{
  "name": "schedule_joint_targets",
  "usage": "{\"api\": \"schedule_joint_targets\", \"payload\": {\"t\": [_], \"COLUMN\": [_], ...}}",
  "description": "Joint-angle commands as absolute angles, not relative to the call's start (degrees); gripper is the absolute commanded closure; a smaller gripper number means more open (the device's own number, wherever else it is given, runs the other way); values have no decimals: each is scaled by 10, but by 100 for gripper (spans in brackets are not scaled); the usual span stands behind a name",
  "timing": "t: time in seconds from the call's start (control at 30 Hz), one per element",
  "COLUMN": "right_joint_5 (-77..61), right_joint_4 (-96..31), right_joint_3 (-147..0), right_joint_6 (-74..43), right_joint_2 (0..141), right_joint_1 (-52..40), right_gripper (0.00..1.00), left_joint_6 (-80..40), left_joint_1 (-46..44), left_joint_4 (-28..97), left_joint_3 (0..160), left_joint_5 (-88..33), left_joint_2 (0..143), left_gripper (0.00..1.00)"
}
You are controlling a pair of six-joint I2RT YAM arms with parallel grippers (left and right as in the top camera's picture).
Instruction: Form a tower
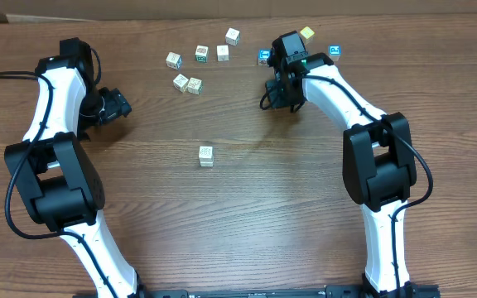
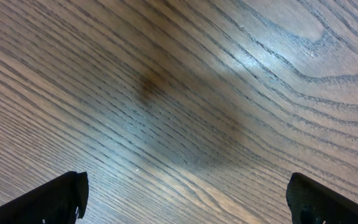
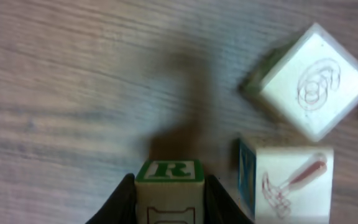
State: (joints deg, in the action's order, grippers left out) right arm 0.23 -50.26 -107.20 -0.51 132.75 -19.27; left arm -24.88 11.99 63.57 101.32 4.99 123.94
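The tower (image 1: 205,156) shows from overhead as a small pale printed cube column alone at the table's middle; its height cannot be judged from above. My right gripper (image 1: 288,76) is at the back right among loose cubes. In the right wrist view the right gripper (image 3: 169,205) is shut on a pale cube with a green R face (image 3: 169,183), both fingers (image 3: 126,200) pressed against its sides. My left gripper (image 1: 119,106) hangs at the left, far from every cube. In its wrist view the left gripper (image 2: 185,199) is open over bare wood.
Several pale cubes (image 1: 188,84) lie scattered at the back centre. Blue-faced cubes (image 1: 264,56) (image 1: 334,51) and a yellow cube (image 1: 306,33) flank the right gripper. Close beside the held cube sit a hammer-print cube (image 3: 291,180) and a tilted white cube (image 3: 316,84).
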Motion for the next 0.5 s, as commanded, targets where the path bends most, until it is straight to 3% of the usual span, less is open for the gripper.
{"api": "schedule_joint_targets", "payload": {"t": [0.0,0.13,0.47], "right_joint_5": [-1,-2,-2], "right_joint_4": [-553,-634,-693], "right_joint_3": [-1136,-1202,-1187], "right_joint_6": [-41,-90,-205], "right_joint_2": [1324,1313,1306], "right_joint_1": [-196,-206,-269], "right_gripper": [79,84,80], "left_joint_6": [-242,-242,-242], "left_joint_1": [116,116,116], "left_joint_4": [635,635,635], "left_joint_3": [1014,1014,1014], "left_joint_5": [53,53,53], "left_joint_2": [1246,1246,1246], "left_gripper": [0,1,0]}}
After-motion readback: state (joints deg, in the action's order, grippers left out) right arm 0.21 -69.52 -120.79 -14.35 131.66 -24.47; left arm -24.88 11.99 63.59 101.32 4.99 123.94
